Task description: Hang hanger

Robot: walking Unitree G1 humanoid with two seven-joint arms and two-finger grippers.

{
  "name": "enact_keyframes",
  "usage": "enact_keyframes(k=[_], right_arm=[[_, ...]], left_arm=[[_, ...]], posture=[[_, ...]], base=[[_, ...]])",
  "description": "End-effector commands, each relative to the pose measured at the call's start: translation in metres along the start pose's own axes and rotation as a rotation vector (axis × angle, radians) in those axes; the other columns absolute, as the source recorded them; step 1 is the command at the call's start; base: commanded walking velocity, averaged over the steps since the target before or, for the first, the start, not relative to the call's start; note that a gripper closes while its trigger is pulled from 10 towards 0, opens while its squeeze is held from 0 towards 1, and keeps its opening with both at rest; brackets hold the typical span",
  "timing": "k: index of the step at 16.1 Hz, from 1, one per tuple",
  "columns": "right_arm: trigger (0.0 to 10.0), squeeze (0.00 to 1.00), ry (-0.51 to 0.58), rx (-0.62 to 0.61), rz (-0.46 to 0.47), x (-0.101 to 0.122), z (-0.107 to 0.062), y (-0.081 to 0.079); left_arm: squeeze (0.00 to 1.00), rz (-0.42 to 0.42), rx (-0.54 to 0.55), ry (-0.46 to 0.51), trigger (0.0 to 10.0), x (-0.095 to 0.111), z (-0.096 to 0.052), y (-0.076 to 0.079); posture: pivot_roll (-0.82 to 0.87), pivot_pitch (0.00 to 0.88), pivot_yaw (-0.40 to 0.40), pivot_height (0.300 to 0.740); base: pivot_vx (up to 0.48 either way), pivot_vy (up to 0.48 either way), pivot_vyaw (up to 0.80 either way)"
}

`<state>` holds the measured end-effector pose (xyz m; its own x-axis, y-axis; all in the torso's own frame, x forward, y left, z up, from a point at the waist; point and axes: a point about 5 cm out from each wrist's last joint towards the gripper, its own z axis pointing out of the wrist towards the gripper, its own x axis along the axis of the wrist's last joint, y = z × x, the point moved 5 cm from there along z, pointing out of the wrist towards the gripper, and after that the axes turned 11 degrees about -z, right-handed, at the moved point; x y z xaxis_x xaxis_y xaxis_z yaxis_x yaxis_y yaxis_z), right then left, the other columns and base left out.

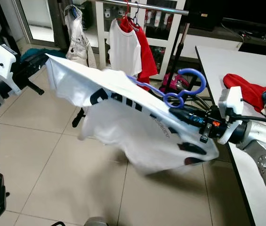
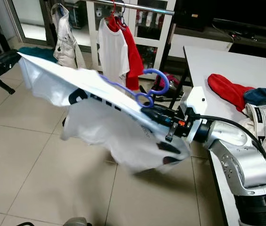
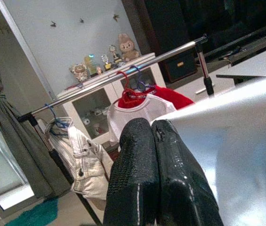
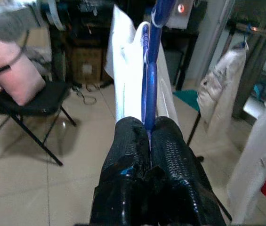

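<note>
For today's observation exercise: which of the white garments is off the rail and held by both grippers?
The white T-shirt on the blue hanger, stretched between left gripper and right gripper.

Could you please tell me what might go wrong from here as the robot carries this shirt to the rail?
1. The right hand is clamped on the blue hanger close under its hook, so the hanger may twist or slip.
2. The left hand pinches only an edge of the white shirt; stretched between the two hands, the shirt could pull free or slide off the hanger.
3. The rail already holds a white and a red shirt, so the hook may snag them.
</note>
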<state>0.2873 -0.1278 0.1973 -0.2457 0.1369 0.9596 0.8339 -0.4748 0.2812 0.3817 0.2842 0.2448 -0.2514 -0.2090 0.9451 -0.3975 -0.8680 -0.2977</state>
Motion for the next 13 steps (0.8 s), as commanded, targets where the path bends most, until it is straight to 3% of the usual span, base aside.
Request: enact_keyframes(k=[1, 2, 3, 8, 13], right_arm=[[10.0, 0.0, 0.025, 0.022, 0.007, 0.007, -0.003, -0.002], [10.0, 0.0, 0.01, 0.123, 0.01, 0.005, -0.003, -0.018], [10.0, 0.0, -0.017, 0.146, 0.001, 0.0, -0.001, -0.024], [10.0, 0.0, -0.127, 0.08, -0.052, -0.017, 0.005, -0.014], [10.0, 0.0, -0.186, 0.065, -0.059, -0.032, 0.015, -0.019]], left_arm=[[0.0, 0.021, 0.002, -0.007, 0.0, 0.003, 0.001, -0.003], [0.0, 0.018, 0.002, -0.004, 0.0, 0.004, 0.001, -0.003], [0.0, 0.014, -0.001, 0.014, 0.0, 0.006, 0.002, -0.003], [0.0, -0.011, -0.013, 0.076, 0.0, 0.02, 0.006, -0.004], [0.0, -0.014, -0.017, 0.139, 0.0, 0.043, 0.011, -0.011]], posture=[[0.09, 0.0, -0.044, 0.74], [0.1, 0.0, -0.045, 0.74], [0.1, 0.0, -0.044, 0.74], [0.1, 0.0, -0.038, 0.74], [0.12, 0.0, -0.023, 0.74]], base=[[0.0, 0.0, 0.0], [0.0, 0.0, 0.0], [0.0, 0.0, 0.0], [0.0, 0.0, 0.0], [0.0, 0.0, 0.0]])
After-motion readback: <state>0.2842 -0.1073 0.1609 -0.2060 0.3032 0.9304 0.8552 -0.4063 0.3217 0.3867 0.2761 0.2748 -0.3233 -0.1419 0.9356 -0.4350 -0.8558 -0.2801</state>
